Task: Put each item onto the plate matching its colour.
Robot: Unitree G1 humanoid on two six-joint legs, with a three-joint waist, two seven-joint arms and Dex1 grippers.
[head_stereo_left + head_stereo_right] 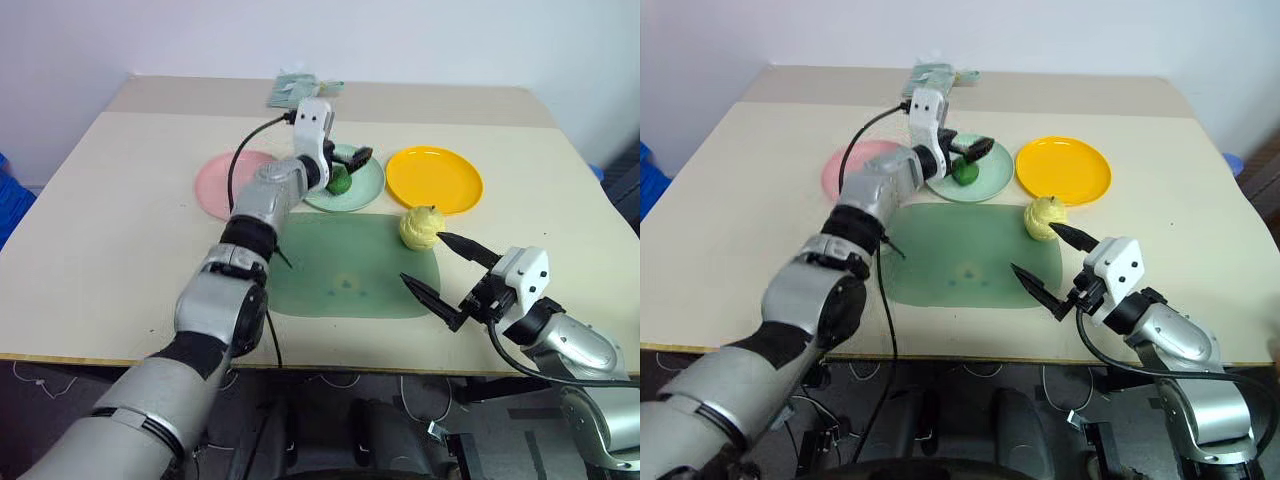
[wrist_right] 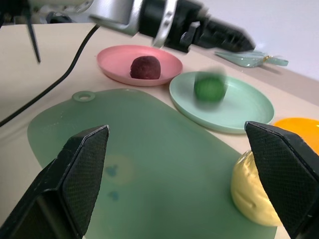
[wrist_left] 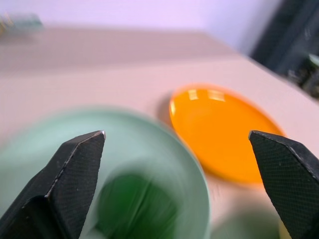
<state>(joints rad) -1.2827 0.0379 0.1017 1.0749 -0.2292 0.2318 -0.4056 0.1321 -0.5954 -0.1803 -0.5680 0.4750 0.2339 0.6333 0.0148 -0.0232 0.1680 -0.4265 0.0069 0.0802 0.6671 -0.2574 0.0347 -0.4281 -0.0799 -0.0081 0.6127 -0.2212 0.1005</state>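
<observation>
Now your attention belongs on the pale yellow lump (image 1: 421, 227), since it looks like the last piece out of place: it sits at the far right corner of the green cutting mat (image 1: 345, 280), just short of the orange-yellow plate (image 1: 434, 178), which is bare. The dark purple-red lump (image 2: 145, 67) already rests on the pale pink plate (image 2: 114, 56), and the dark green lump (image 2: 210, 88) lies on the mint green plate (image 2: 249, 107), with your left gripper (image 1: 975, 150) spread wide above it and holding nothing. Your right gripper (image 1: 440, 270) also stands fully spread and empty, low over the mat's near right edge, one finger tip close beside the yellow lump. That lump is the largest of the three and looks rounded and slightly knobbly, probably a light toy piece with some give, so treat it as easy to lift but prone to roll or squirt out of black fingers. You would do best to straddle its widest middle, one finger on each side, and close gently. Whether it is soft or hard you cannot tell from here, so squeeze no more than needed.
</observation>
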